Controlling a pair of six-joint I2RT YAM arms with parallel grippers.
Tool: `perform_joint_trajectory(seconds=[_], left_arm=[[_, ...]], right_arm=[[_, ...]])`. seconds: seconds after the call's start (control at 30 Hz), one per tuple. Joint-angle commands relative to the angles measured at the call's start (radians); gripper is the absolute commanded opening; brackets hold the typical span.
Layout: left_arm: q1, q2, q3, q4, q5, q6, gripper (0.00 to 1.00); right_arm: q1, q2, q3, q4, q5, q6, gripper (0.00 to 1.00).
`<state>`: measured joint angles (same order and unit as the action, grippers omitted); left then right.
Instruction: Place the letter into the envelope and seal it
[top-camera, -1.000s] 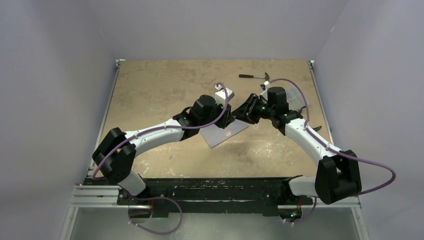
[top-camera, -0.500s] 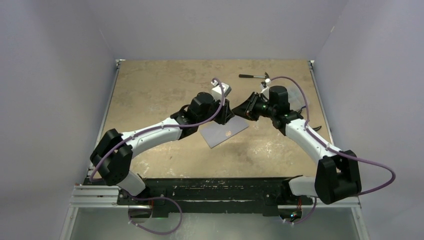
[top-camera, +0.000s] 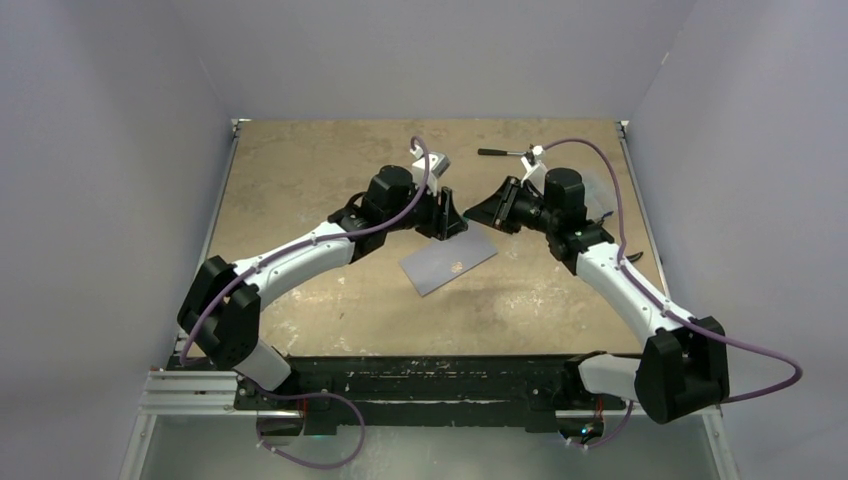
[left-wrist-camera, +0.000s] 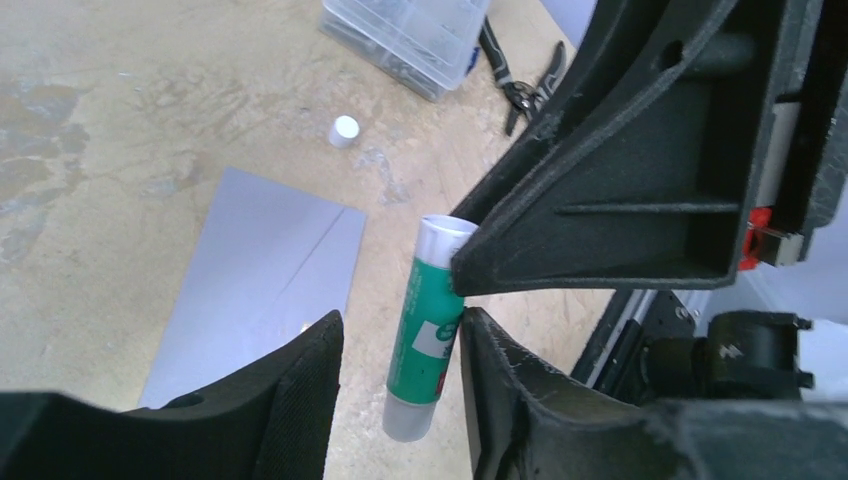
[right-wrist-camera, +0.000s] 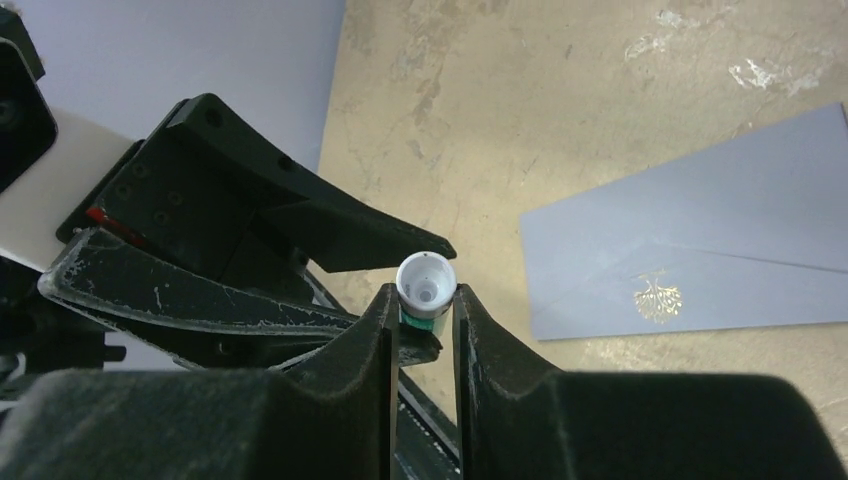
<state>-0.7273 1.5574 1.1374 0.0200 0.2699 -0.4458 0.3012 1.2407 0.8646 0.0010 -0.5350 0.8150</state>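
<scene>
The right gripper (right-wrist-camera: 424, 296) is pinching a green-and-white glue stick (left-wrist-camera: 424, 335) near its white end and holds it in the air above the table (top-camera: 300, 180). The left gripper (left-wrist-camera: 400, 320) stands spread, one finger on either side of the tube's lower half with a gap on both sides, so it grips nothing. In the overhead view the envelope (top-camera: 448, 263) lies flat on the table at about 6 o'clock from the two grippers, gold emblem up. The letter is not to be seen (inside, I would judge, though the pictures do not prove it). A small white cap (left-wrist-camera: 344, 131) sits on the table at about 1 o'clock from the envelope in the left wrist view. The risk lies in that single short pinch: a left finger brushing the tube as it closes in could tilt it or knock it loose onto the envelope, smearing glue where none is wanted. The envelope is also unpinned, so a glue stroke could drag it askew.
</scene>
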Motion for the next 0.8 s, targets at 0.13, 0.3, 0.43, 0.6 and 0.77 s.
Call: perform_joint_trajectory(seconds=[0.13, 0.3, 0.43, 0.6, 0.77], left_arm=[[0.02, 0.016, 0.044, 0.034, 0.216, -0.021, 0.37], [0.02, 0.036, 0.055, 0.054, 0.25, -0.028, 0.15], [0.02, 0.039, 0.061, 0.051, 0.246, -0.029, 0.17], [0.027, 0.032, 0.063, 0.07, 0.236, -0.051, 0.4], [0.04, 0.033, 0.064, 0.074, 0.219, -0.07, 0.34]], right_arm=[[0.004, -0.019, 0.084, 0.048, -0.036, -0.127, 0.09], [0.004, -0.009, 0.086, 0.047, -0.075, -0.152, 0.09], [0.004, -0.003, 0.101, 0.025, -0.087, -0.181, 0.09], [0.004, 0.0, 0.105, 0.007, -0.091, -0.205, 0.1], [0.004, 0.001, 0.1, 0.008, -0.096, -0.217, 0.1]])
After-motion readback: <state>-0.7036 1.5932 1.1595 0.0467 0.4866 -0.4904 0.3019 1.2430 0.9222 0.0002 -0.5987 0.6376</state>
